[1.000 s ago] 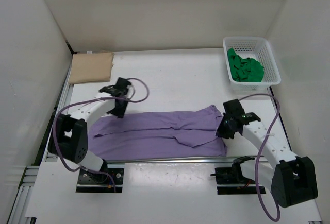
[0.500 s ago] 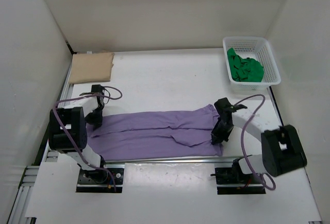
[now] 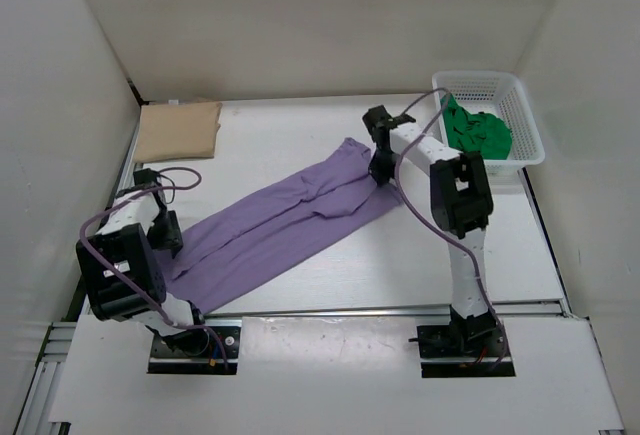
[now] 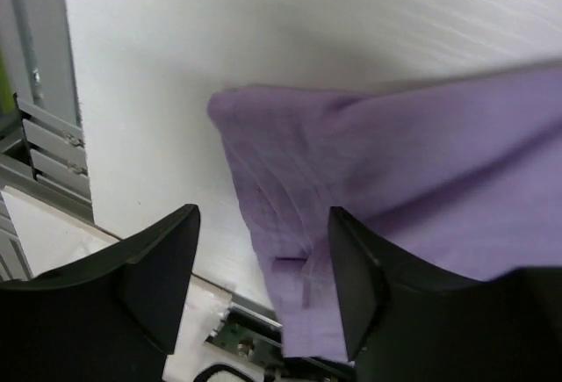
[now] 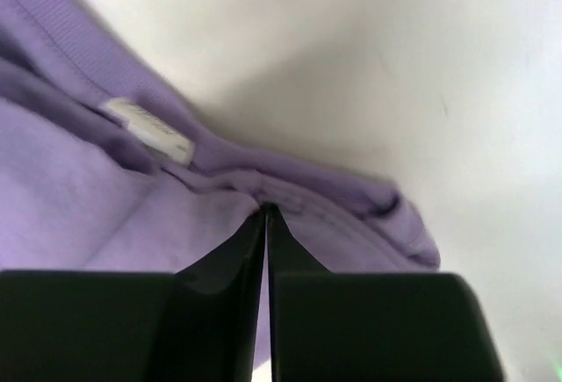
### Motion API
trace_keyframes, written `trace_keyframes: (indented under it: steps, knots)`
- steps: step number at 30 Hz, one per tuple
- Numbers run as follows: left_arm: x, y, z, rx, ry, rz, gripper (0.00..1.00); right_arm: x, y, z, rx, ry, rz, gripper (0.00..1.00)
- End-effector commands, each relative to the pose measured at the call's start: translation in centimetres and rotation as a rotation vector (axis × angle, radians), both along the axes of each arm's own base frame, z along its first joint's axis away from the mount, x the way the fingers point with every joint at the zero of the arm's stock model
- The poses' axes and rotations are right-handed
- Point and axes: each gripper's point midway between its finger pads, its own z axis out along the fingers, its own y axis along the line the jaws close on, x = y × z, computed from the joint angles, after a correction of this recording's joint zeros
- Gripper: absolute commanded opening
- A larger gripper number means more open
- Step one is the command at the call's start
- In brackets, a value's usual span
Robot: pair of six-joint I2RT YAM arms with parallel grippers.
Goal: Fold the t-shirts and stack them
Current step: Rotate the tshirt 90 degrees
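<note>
The light purple t-shirt (image 3: 280, 225), folded into a long band, lies slanted from near left to far centre. My right gripper (image 3: 380, 169) is shut on its far end; in the right wrist view the closed fingertips (image 5: 265, 212) pinch bunched cloth (image 5: 334, 198) beside the collar's white label (image 5: 149, 127). My left gripper (image 3: 163, 235) stands open over the near-left end; the purple corner (image 4: 290, 171) lies on the table between and below the spread fingers (image 4: 162, 263). The tan t-shirt (image 3: 178, 130) sits folded at the back left. The green t-shirt (image 3: 478, 131) is crumpled in the basket.
The white lattice basket (image 3: 490, 78) stands at the back right corner, close to my right arm's elbow. White walls enclose the table on three sides. A metal rail (image 4: 39, 145) runs along the left table edge, right beside my left gripper.
My right gripper has carried the purple shirt's right end away to the far centre, swinging the band onto a slant. My left gripper has moved to the left edge and opened wider.
</note>
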Motion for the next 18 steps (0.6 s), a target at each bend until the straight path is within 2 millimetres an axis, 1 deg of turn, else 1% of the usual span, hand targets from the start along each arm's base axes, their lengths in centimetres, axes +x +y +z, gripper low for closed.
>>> trace_keyframes:
  steps: [1, 2, 3, 4, 5, 6, 7, 8, 9, 10, 11, 12, 13, 14, 15, 16, 17, 18]
  knots:
    - [1.5, -1.7, 2.9, -0.095, -0.087, -0.017, 0.72, 7.2, 0.0, 2.4, -0.061, -0.163, -0.040, 0.07]
    - [2.5, -1.7, 3.9, -0.101, -0.116, -0.022, 0.75, 9.3, 0.1, 3.2, -0.052, -0.211, -0.058, 0.07]
    - [2.7, -1.9, 4.3, -0.114, -0.122, -0.024, 0.75, 11.1, 0.7, 2.0, -0.048, -0.226, -0.051, 0.09]
    - [2.6, -2.4, 4.6, -0.143, -0.118, -0.029, 0.76, 14.6, 2.1, 5.4, -0.003, -0.350, -0.035, 0.09]
    - [3.1, -2.4, 5.0, -0.152, -0.122, -0.031, 0.76, 16.2, 2.4, 6.0, 0.020, -0.392, -0.034, 0.10]
    - [3.3, -2.3, 5.2, -0.149, -0.131, -0.031, 0.76, 17.4, 2.8, 6.0, 0.028, -0.425, -0.022, 0.12]
    - [3.0, -2.4, 5.2, -0.154, -0.117, -0.030, 0.77, 19.0, 3.4, 7.3, 0.054, -0.499, -0.019, 0.15]
    - [3.0, -2.4, 5.5, -0.153, -0.118, -0.030, 0.77, 19.3, 3.6, 7.7, 0.065, -0.518, -0.005, 0.17]
    - [3.0, -2.4, 5.5, -0.153, -0.118, -0.030, 0.77, 19.6, 3.3, 9.5, 0.081, -0.558, 0.000, 0.22]
    - [3.0, -2.4, 5.5, -0.153, -0.118, -0.030, 0.77, 19.8, 3.5, 10.5, 0.095, -0.589, 0.017, 0.23]
    - [3.0, -2.4, 5.5, -0.153, -0.118, -0.030, 0.77, 19.3, 3.2, 12.9, 0.094, -0.621, 0.039, 0.25]
    - [2.8, -2.7, 5.2, -0.165, -0.111, -0.031, 0.78, 17.9, 2.9, 11.5, 0.082, -0.572, 0.057, 0.25]
    - [2.8, -2.7, 5.2, -0.165, -0.110, -0.031, 0.78, 16.9, 2.8, 11.5, 0.088, -0.554, 0.074, 0.25]
    - [2.8, -2.7, 5.4, -0.162, -0.121, -0.032, 0.78, 15.7, 2.5, 13.5, 0.104, -0.569, 0.079, 0.25]
    - [2.8, -2.7, 5.1, -0.162, -0.121, -0.032, 0.78, 13.3, 2.5, 10.9, 0.097, -0.489, 0.100, 0.25]
    - [3.1, -2.6, 5.1, -0.158, -0.132, -0.033, 0.78, 12.1, 3.4, 10.7, 0.161, -0.465, 0.132, 0.25]
    - [2.8, -2.7, 4.8, -0.161, -0.124, -0.032, 0.78, 10.8, 3.9, 12.0, 0.215, -0.476, 0.155, 0.27]
    - [2.8, -2.7, 4.8, -0.161, -0.124, -0.032, 0.78, 9.6, 4.7, 11.5, 0.266, -0.452, 0.192, 0.35]
